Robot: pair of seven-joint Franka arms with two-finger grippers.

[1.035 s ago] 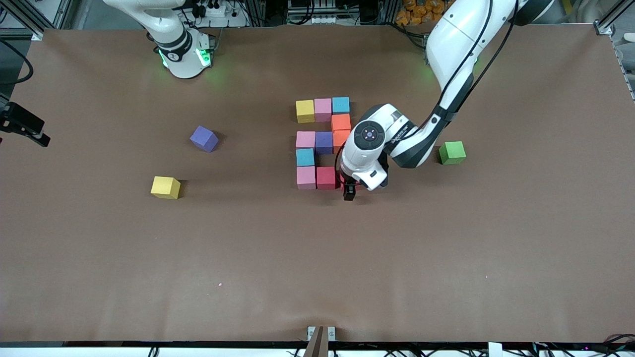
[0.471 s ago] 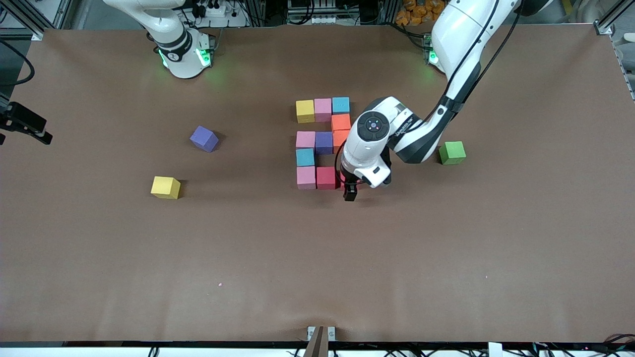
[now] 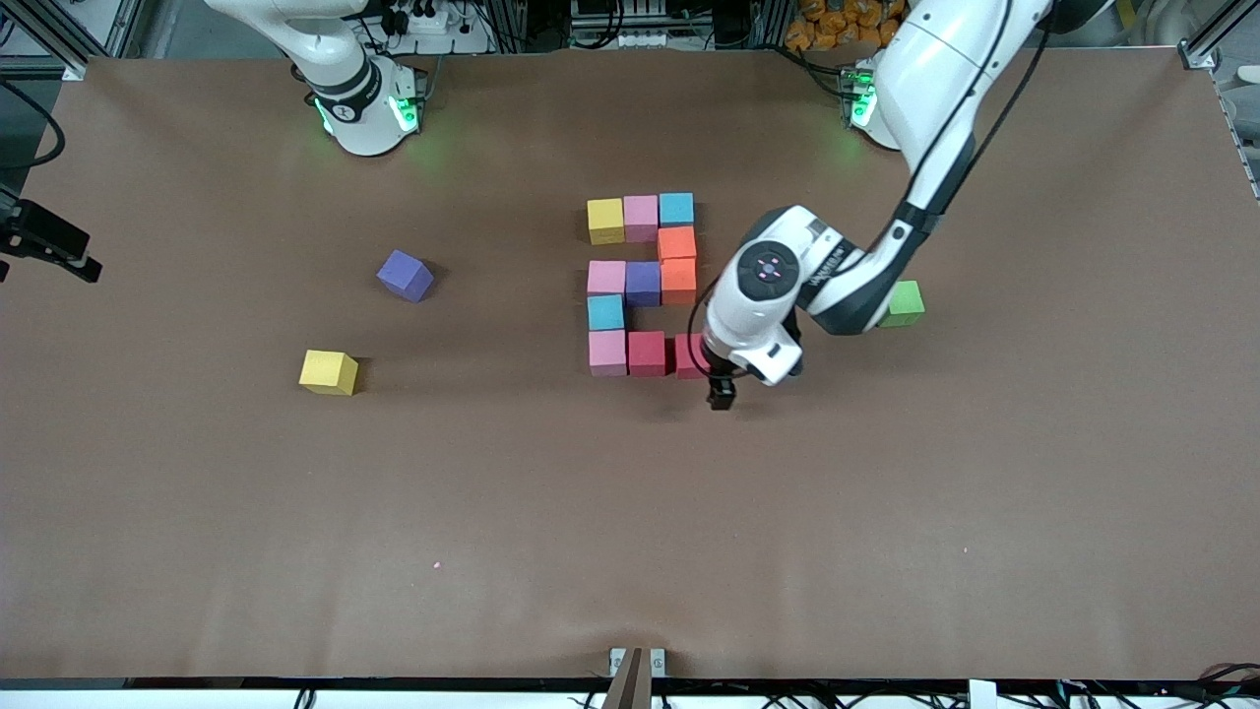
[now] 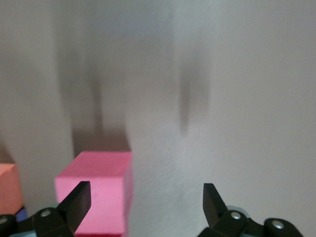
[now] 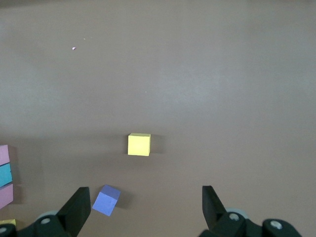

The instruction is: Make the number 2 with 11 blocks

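The blocks lie in a figure mid-table: a yellow [image 3: 605, 221], a pink [image 3: 640, 217] and a light blue block [image 3: 676, 209] in the row farthest from the camera, an orange block [image 3: 676, 242] under them, then pink, purple [image 3: 643, 283] and orange, a light blue block [image 3: 605, 312], and the nearest row of pink [image 3: 607, 353], red [image 3: 647, 353] and red [image 3: 688, 355]. My left gripper [image 3: 722, 394] [image 4: 146, 197] hangs open just beside that last red block [image 4: 94, 197], which is by one finger. My right gripper [image 5: 146, 197] is open and holds nothing, high over the table.
Loose cubes lie toward the right arm's end: a purple one [image 3: 405, 275] [image 5: 106, 200] and a yellow one [image 3: 329, 372] [image 5: 139, 144]. A green cube [image 3: 903, 301] sits toward the left arm's end, partly covered by the left arm. A black device [image 3: 44, 244] juts over the table's edge.
The left gripper has drawn away from the figure toward the left arm's end, uncovering the red block at the end of the nearest row. The right arm has stayed still.
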